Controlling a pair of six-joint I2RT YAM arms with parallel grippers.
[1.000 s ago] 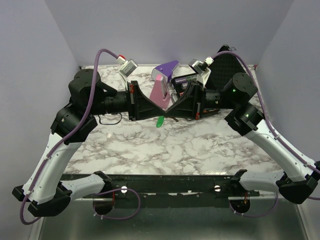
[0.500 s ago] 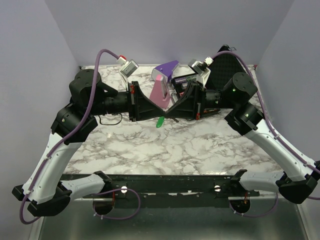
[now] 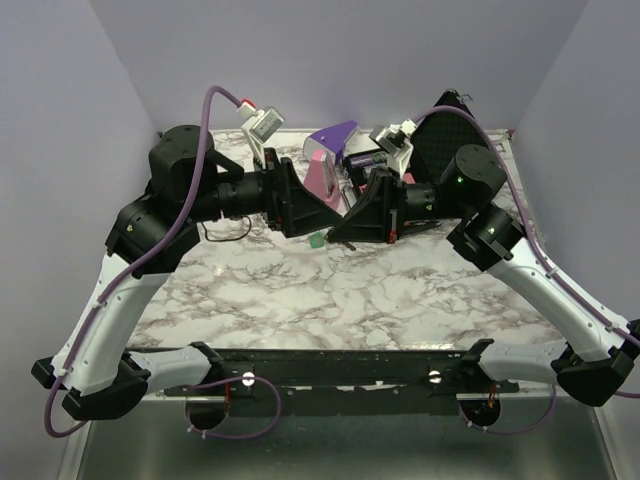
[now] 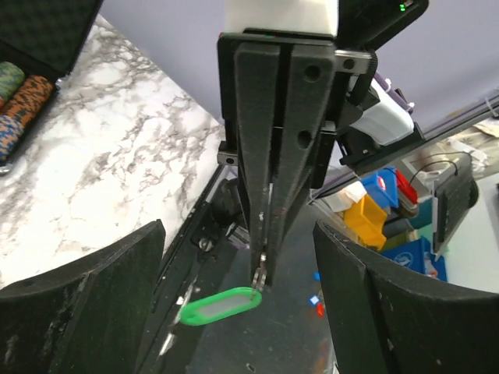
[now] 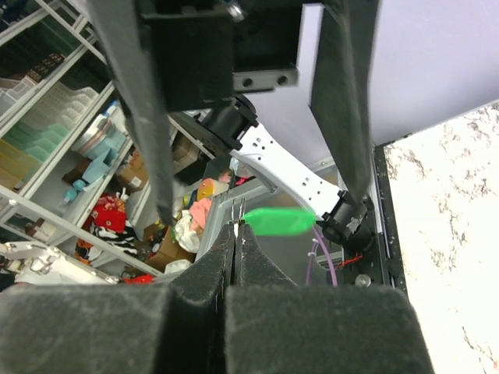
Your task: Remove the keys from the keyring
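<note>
My right gripper (image 3: 334, 232) (image 5: 236, 227) is shut, and its tips pinch the keyring (image 4: 261, 274) (image 5: 242, 209), a thin grey metal loop. One of the keys (image 3: 316, 239) (image 4: 222, 304) (image 5: 281, 220), with a bright green oval plastic head, hangs from that ring high above the marble table (image 3: 330, 290). Its blade does not show. My left gripper (image 3: 322, 215) (image 4: 238, 227) faces the right one with its fingers (image 4: 86, 304) spread wide on either side of the right tips. It is open and holds nothing.
A purple-and-pink wedge-shaped object (image 3: 325, 165) stands just behind the two grippers. A black open case (image 3: 445, 135) with stacked chips (image 4: 19, 93) sits at the back right. A thin black cable (image 3: 225, 233) lies on the marble under the left arm.
My left gripper has opened and let go. The right gripper stays shut on the keyring, with the green key hanging slightly lower and further left.
</note>
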